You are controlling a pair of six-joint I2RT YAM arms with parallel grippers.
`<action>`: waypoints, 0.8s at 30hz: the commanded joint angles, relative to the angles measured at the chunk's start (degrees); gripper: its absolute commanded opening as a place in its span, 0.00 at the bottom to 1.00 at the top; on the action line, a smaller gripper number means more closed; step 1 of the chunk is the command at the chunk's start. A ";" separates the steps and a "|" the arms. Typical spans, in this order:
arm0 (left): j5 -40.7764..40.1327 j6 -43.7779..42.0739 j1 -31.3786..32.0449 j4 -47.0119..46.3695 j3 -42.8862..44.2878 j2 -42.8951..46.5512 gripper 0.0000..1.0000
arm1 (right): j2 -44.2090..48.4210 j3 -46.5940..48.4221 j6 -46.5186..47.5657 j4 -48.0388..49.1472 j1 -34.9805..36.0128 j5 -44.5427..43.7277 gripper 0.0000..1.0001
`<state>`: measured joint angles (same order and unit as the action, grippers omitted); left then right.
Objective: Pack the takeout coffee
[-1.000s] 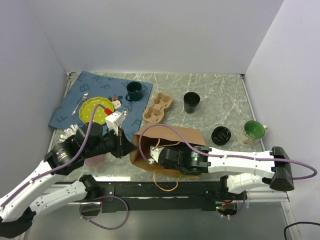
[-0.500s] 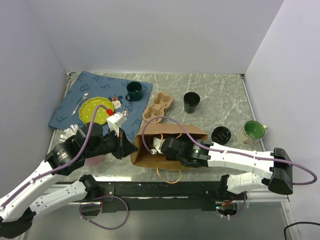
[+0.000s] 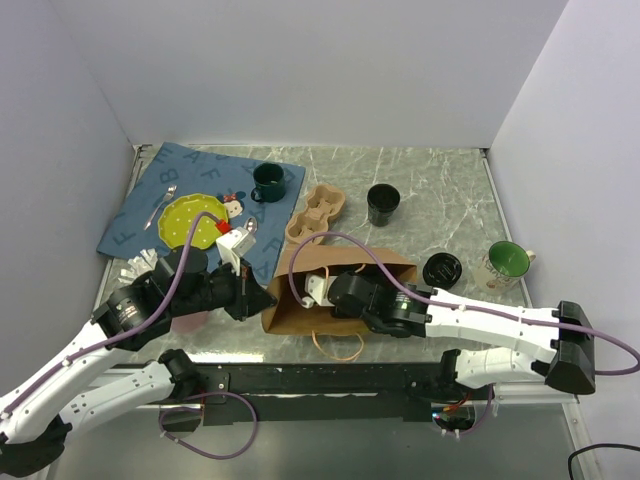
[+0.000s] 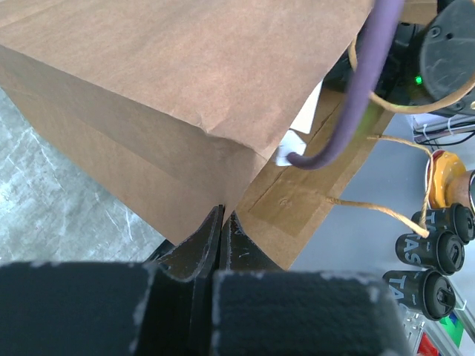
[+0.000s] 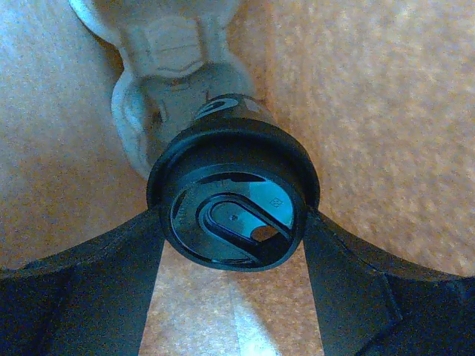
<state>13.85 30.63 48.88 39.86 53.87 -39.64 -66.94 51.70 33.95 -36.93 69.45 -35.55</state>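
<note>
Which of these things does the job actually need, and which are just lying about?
In use: takeout coffee, held by the right gripper; paper bag, pinched by the left gripper.

Lying about: dark green mug, yellow plate, spoon, cup carrier, loose black lid, lidless black cup.

paper bag (image 4: pixel 171 89): brown kraft paper, matt, lightly creased, fibrous inside. takeout coffee (image 5: pixel 234 215) inside the bag: black plastic lid, smooth w/ soft sheen. right gripper (image 5: pixel 231 248) fingers (image 5: pixel 349 271) also in the bag: matt black plastic. cup carrier (image 3: pixel 316 213) behind the bag: rough tan pulp card. bench (image 3: pixel 440 190) under the bag: grey marble-look, smooth. cloth (image 3: pixel 150 195) far-left of the bag: blue fabric, matt.
</note>
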 commanded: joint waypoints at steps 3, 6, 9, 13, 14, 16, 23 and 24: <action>1.27 -1.28 -0.02 -1.19 0.19 -0.35 0.01 | 2.34 -1.43 1.38 3.61 -0.54 -0.58 0.22; 2.24 -1.37 -0.10 -1.45 -0.16 -0.18 0.01 | 2.95 -1.34 0.68 4.06 -0.63 2.58 0.22; 2.50 -1.28 -0.02 -1.62 -0.52 0.00 0.01 | 2.95 -1.17 -0.11 3.71 -0.55 7.85 0.23; 3.03 -1.37 -0.02 -1.18 0.01 -1.05 0.01 | 0.94 -1.69 0.23 6.94 -0.63 8.92 0.23; 3.20 -1.28 -0.10 -1.18 0.36 -1.23 0.01 | -0.37 -1.69 0.32 7.65 -0.63 8.83 0.23; 3.56 -1.10 -0.02 -1.18 0.71 -1.67 0.01 | -1.87 -1.87 0.41 9.06 -0.98 7.61 0.23; 4.61 -0.22 -0.02 -0.40 0.80 -1.41 0.01 | -4.00 -3.27 0.67 13.46 -2.04 3.82 0.22; 4.44 -0.22 -0.10 0.13 0.89 -1.49 0.01 | -3.64 -3.71 0.85 13.55 -2.04 3.39 0.22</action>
<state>16.19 30.55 48.86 40.16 53.58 -41.23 -71.40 49.10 34.65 -27.49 67.88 -30.13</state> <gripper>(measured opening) 0.021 0.774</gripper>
